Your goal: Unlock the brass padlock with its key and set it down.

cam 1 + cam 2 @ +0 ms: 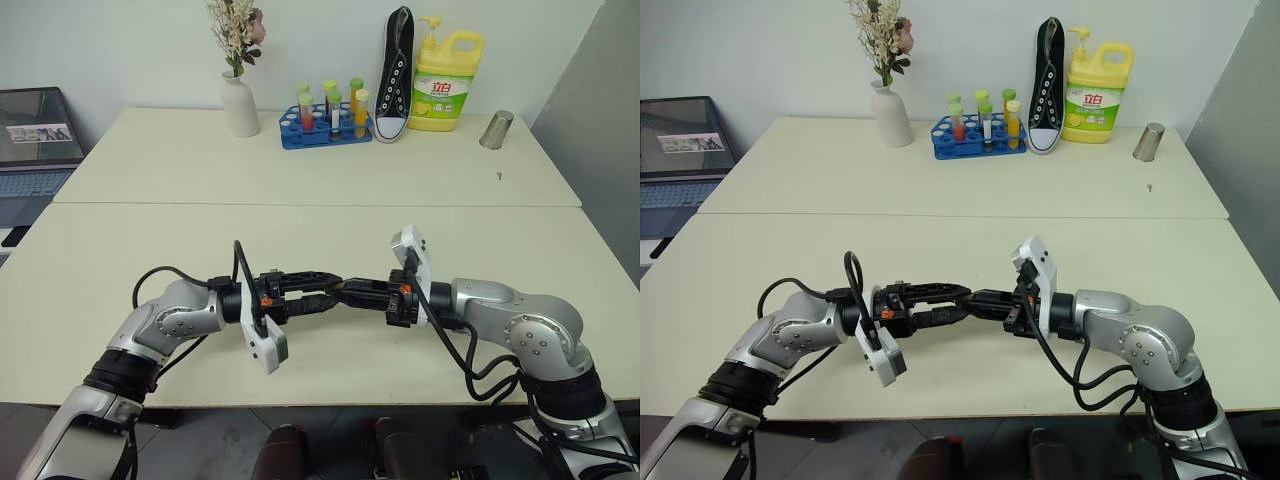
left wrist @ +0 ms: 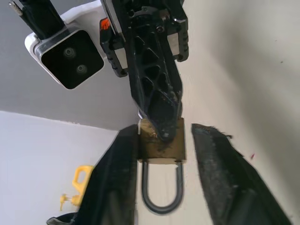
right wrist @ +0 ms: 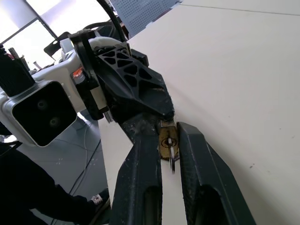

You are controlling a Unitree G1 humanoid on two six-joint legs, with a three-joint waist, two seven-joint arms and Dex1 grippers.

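Both grippers meet tip to tip above the near table (image 1: 330,380). The brass padlock (image 2: 174,151) hangs between them, its silver shackle (image 2: 161,205) pointing toward my left wrist. My right gripper (image 3: 168,130) is shut on the padlock's flat faces. The key (image 3: 172,161) sticks out of the lock's underside between the right fingers (image 3: 197,159). My left gripper (image 2: 164,131) stands open around the lock's body, one finger (image 2: 117,178) close against its side. The other finger (image 2: 225,178) is clear of it by a gap. In the head views the left gripper (image 1: 328,288) and right gripper (image 1: 348,291) hide the lock.
On the far table stand a white vase of flowers (image 1: 240,105), a blue test-tube rack (image 1: 325,125), a black shoe (image 1: 397,75), a yellow detergent bottle (image 1: 447,85) and a metal cup (image 1: 495,130). A laptop (image 1: 38,140) sits at far left.
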